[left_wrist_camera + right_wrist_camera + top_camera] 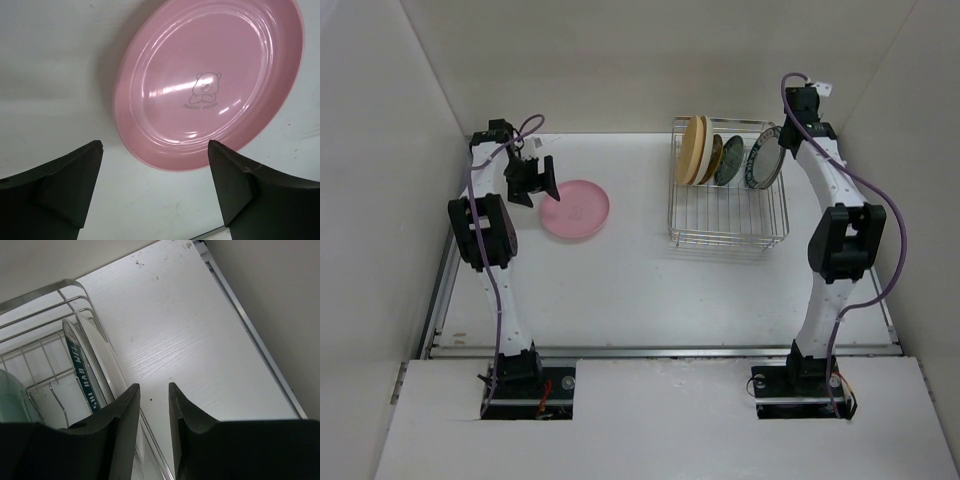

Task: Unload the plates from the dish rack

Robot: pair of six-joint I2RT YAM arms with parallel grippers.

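White walls close round a white table, with both arm bases bolted at its near edge. On the left half, toward the far edge, a round plain pink plate lies flat on the table; the left wrist view shows a small bear drawing printed at its centre. The left pincer hangs just beside the plate's left rim, its black fingers spread wide apart and holding nothing.

Near the far right corner stands the rectangular silver wire dish rack. At its far end several plates stand on edge in a row: a tan-yellow round plate on the left, a white plate next to it, then a smaller dark plate with yellow pattern, a dark teal one, then a white plate with dark teal patterned rim at the right.

The right pincer hovers by the rack's right far corner, close to that white plate and the rack's rim; only a narrow gap separates its fingers, with nothing gripped.
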